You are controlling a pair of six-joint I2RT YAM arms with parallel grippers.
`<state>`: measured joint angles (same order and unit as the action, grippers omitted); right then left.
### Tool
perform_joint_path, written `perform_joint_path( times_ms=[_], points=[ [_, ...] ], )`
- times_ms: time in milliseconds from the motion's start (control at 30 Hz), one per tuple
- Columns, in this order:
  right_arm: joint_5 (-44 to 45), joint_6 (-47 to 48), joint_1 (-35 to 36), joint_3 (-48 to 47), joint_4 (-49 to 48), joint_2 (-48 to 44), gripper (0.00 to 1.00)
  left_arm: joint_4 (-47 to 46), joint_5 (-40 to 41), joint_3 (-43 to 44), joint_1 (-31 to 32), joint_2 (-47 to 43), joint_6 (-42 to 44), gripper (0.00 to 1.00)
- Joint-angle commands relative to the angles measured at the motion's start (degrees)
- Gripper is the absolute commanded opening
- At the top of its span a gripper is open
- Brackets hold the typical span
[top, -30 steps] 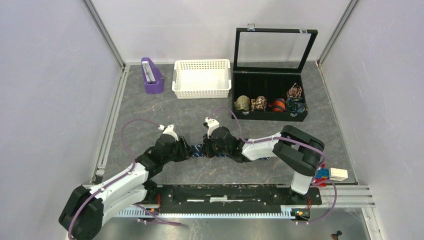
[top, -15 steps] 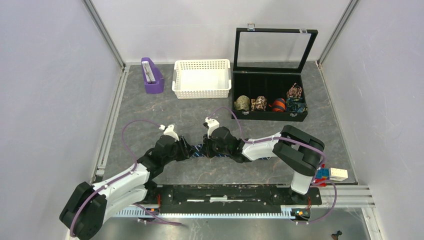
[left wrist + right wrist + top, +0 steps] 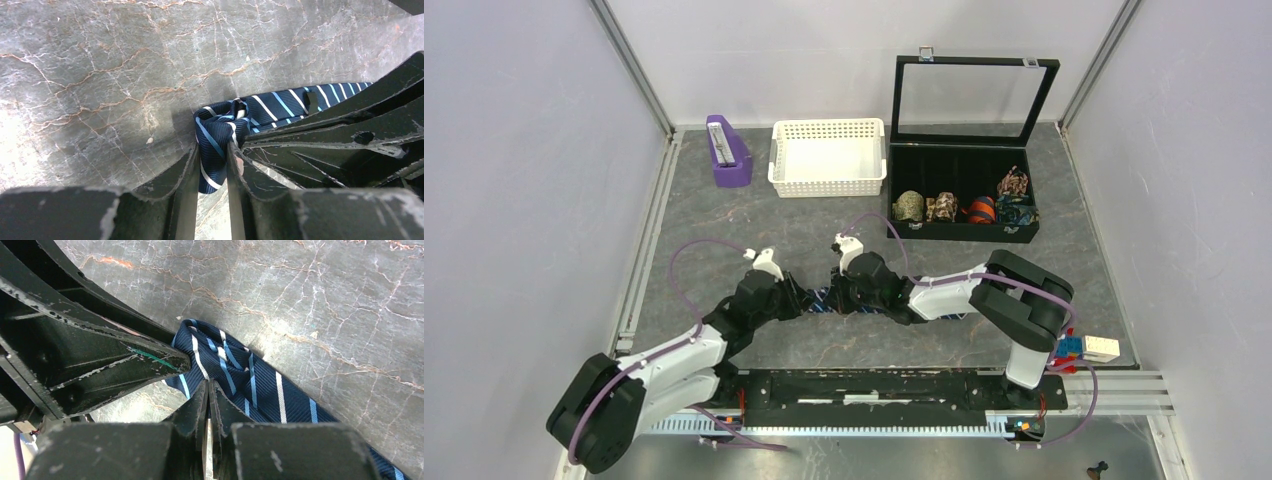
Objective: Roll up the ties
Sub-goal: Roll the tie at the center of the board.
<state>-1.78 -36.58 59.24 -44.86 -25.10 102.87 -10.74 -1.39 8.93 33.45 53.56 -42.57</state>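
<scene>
Two arms reach in from the near edge and meet at the middle of the grey marbled tabletop, both on one tie, dark navy with thin light-blue and white diagonal stripes. It lies on the tabletop between them, and its end towards the left arm is doubled over into a small bunch.

The left pincer has its two fingers either side of that bunch and is still closing on it, with the cloth filling the gap between them. The right pincer has its two fingers pressed together, tips at the tie's near edge. I cannot tell whether any cloth is nipped between them. The rest of the tie runs away flat beside it.

Along the back I count three things:
- One purple metronome sits on the left.
- One white lattice basket sits in the middle.
- One black case sits on the right, with its glass lid standing open.

In the case I count five rolls. Four sit in the front row, olive, brown, orange and blue-green. One mottled roll sits behind the blue-green one.
</scene>
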Motion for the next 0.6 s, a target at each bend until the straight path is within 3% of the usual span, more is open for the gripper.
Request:
perform_joint_path(
  times_ms=[0,267,367,567],
  points=[
    [-0.6,1.0,-0.4,-0.1,-1.8,0.4,0.08,-4.3,0.2,-0.2,-0.3,1.9,0.2,0.32],
    [-0.7,1.3,-0.6,-0.7,-1.1,-0.2,0.07,-3.1,-0.6,0.8,-0.3,2.2,0.8,0.18],
    [-0.8,1.6,-0.7,-1.0,-0.7,-0.6,0.08,0.8,-0.1,2.1,-0.2,0.2,1.7,0.03],
    [-1.2,1.4,-0.6,-1.4,-0.6,-0.7,0.08,8.8,1.1,5.1,-0.2,-2.2,2.6,0.02]
  ],
)
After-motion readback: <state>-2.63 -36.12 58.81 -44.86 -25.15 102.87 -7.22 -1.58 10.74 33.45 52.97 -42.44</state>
